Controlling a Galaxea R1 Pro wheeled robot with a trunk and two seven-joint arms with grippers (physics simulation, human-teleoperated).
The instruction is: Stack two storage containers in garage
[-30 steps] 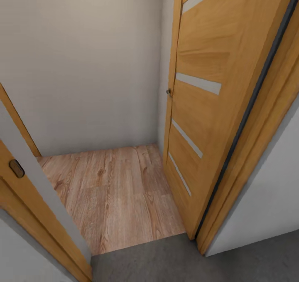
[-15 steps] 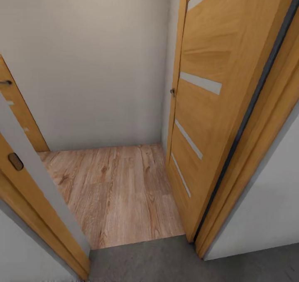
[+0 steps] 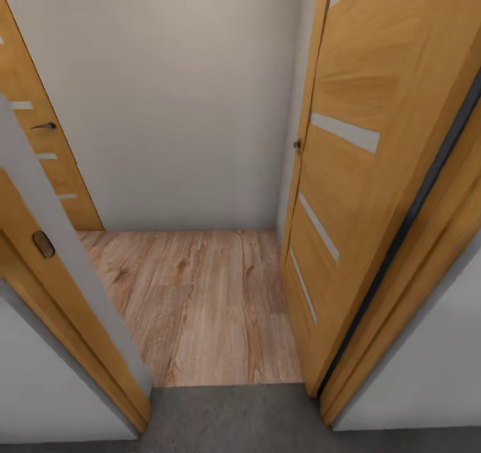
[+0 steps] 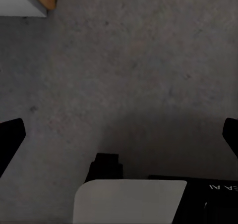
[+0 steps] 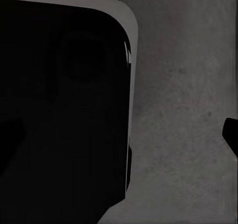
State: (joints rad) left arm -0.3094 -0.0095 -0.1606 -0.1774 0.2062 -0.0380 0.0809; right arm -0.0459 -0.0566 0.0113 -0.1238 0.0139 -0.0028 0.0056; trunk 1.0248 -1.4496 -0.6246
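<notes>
Grey concrete floor (image 3: pixel 234 416) meets wood planks (image 3: pixel 200 306) at a doorway; an oak door (image 3: pixel 361 172) stands open on the right. Left claw (image 4: pixel 119 135) and right claw (image 5: pixel 119 135) hang over concrete, fingers spread wide, holding nothing. Containers: location cannot be told.

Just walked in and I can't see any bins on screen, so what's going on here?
Nothing is being handled right now. The robot faces an open doorway: grey concrete floor lies on its side of the threshold, and beyond it a small space with wood plank flooring and a plain wall. An open wooden door stands at the right. Both wrist views look down at concrete; the left gripper is spread open and empty.
</notes>
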